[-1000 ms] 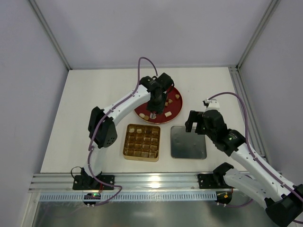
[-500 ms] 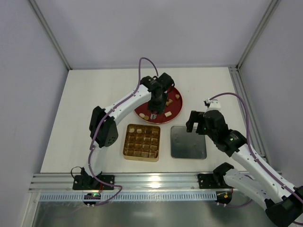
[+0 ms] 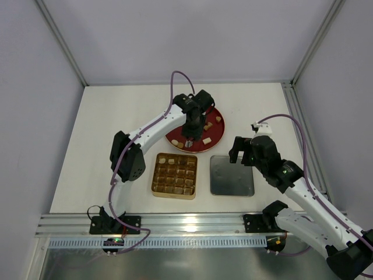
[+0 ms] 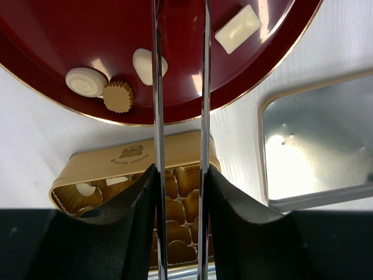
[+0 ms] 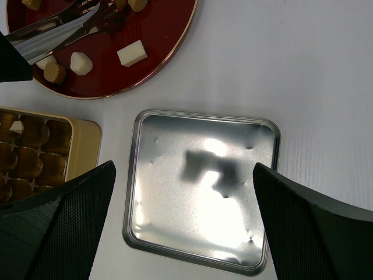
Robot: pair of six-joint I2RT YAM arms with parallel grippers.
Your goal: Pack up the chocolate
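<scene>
Several chocolate pieces lie on the round red plate (image 3: 217,135): a cream disc (image 4: 86,81), a tan fluted cup (image 4: 118,97), a cream lump (image 4: 144,64) and a cream block (image 4: 238,28). My left gripper (image 3: 190,139) hangs over the plate, its long metal fingers (image 4: 155,116) a narrow gap apart. Their tips run past the top of the left wrist view, so whether they hold a piece is hidden. The gold gridded box (image 3: 155,175) lies just below the plate with pieces in some cells. My right gripper (image 5: 183,169) stands wide open and empty above the silver lid (image 5: 201,186).
The silver lid (image 3: 232,175) lies flat to the right of the gold box (image 4: 116,160). The red plate (image 5: 169,46) sits behind both. An aluminium rail runs along the near table edge, and white walls close in the sides and back.
</scene>
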